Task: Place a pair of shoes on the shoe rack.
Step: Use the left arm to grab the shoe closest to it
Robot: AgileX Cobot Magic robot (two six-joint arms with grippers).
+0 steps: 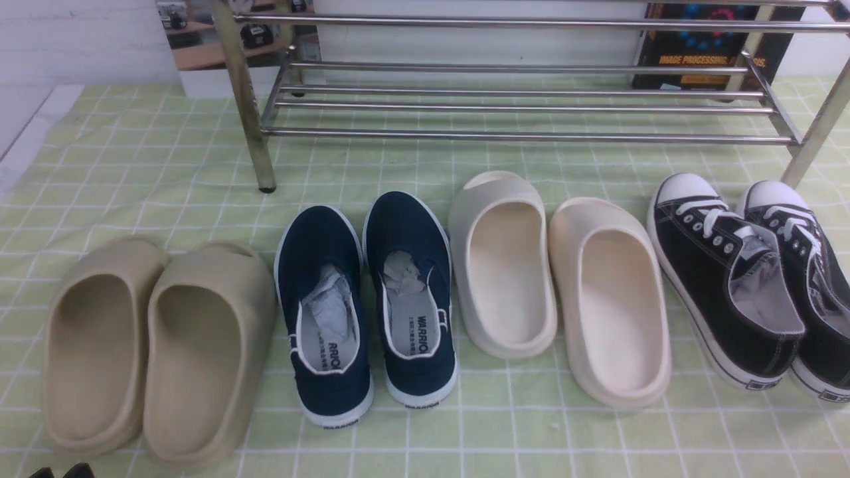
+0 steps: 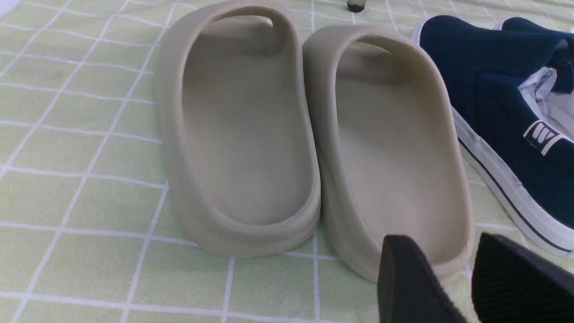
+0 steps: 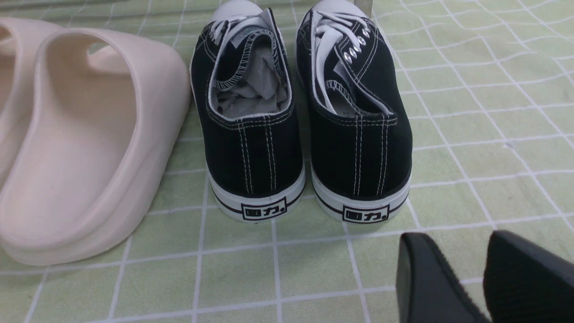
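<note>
The pair of shoes, two navy slip-ons with white soles and paper stuffing, stands side by side on the cloth: left shoe (image 1: 324, 312), right shoe (image 1: 413, 299), toes toward the shoe rack (image 1: 524, 136). The rack's chrome bars span the back and hold nothing. In the left wrist view my left gripper (image 2: 441, 242) is open and empty, just behind the heel of a beige slide, with one navy shoe (image 2: 493, 94) off to its side. My right gripper (image 3: 454, 237) is open and empty over bare cloth, behind the black sneakers' heels.
A beige pair of slides (image 1: 153, 345) lies left of the navy shoes. Cream slides (image 1: 558, 285) lie to their right, then black lace-up sneakers (image 1: 744, 279) by the rack's right leg. A dark box (image 1: 697, 46) stands behind the rack. Green checked cloth (image 1: 465, 431) covers the table.
</note>
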